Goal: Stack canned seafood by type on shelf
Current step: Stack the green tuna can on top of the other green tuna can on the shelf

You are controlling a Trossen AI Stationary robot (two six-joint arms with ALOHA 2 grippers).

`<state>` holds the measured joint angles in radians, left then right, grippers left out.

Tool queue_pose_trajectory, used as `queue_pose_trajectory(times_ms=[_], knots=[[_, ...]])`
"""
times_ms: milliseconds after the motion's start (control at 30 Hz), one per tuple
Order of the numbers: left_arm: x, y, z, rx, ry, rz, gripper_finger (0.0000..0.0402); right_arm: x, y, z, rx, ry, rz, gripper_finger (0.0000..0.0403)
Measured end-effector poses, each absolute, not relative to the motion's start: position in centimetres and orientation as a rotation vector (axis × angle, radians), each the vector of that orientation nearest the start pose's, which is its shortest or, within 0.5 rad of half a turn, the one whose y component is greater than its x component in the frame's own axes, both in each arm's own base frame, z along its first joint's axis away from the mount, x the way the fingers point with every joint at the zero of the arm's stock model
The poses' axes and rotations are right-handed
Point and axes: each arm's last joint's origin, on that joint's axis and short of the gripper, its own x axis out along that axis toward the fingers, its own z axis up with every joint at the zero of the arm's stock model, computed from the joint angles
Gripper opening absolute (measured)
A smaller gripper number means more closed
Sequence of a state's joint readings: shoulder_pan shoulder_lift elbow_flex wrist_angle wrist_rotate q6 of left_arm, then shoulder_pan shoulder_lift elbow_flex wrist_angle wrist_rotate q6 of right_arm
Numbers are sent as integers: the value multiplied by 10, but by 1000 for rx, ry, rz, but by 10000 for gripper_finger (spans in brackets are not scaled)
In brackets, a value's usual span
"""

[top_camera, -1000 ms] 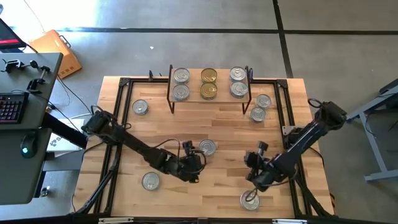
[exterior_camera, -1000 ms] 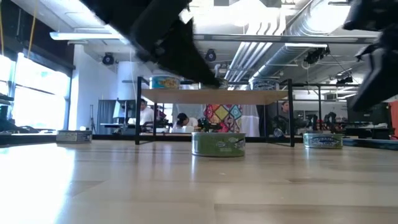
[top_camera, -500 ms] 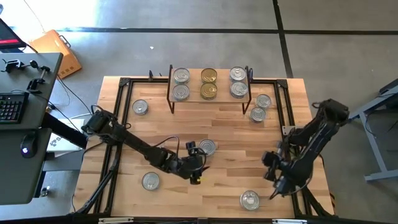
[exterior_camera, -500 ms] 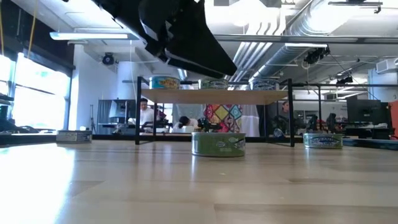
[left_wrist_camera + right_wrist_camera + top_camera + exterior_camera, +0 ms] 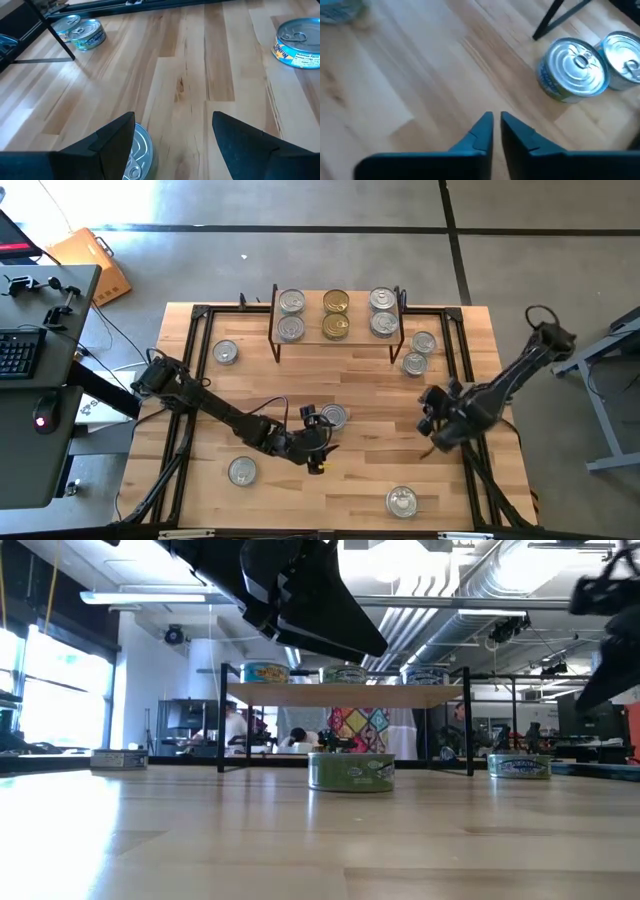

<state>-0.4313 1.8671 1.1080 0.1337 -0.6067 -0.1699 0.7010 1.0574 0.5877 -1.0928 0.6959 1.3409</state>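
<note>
Looking down from above, the shelf (image 5: 335,315) held six tins; the left gripper (image 5: 318,442) hung in front of it, beside a loose tin (image 5: 334,417); its wrist view showed fingers spread; the right gripper (image 5: 495,131) was pressed nearly together, empty.

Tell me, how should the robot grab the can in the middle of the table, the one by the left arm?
Probably by its round side wall, from straight above. The can stands upright with its flat lid up, so open fingers could drop on either side of it. The left end effector is open right beside it, with bare table around. The right end effector is shut, farther off.
</note>
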Motion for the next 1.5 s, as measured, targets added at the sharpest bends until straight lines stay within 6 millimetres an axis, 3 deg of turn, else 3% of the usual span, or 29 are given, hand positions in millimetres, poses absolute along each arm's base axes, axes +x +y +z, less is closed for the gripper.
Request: queue_pose_trajectory(times_ms=[233,400,633,833,1000,1300,1500], knots=[[361,-149,177,145,526,214,258,149,42,186,50,1036,-626,147],[361,-150,177,145,530,212,258,169,26,186,-63,1098,-401,192],[359,-154,177,152,532,199,258,172,-12,184,43,1124,-572,197],[358,-154,176,153,533,198,258,177,-37,175,137,1183,-578,197],[358,-154,176,162,535,195,258,183,-51,166,40,1243,-552,197],[356,-159,176,156,532,184,258,190,-56,147,58,1353,-538,197],[357,-158,177,155,531,185,258,197,-45,153,179,1320,-418,197]])
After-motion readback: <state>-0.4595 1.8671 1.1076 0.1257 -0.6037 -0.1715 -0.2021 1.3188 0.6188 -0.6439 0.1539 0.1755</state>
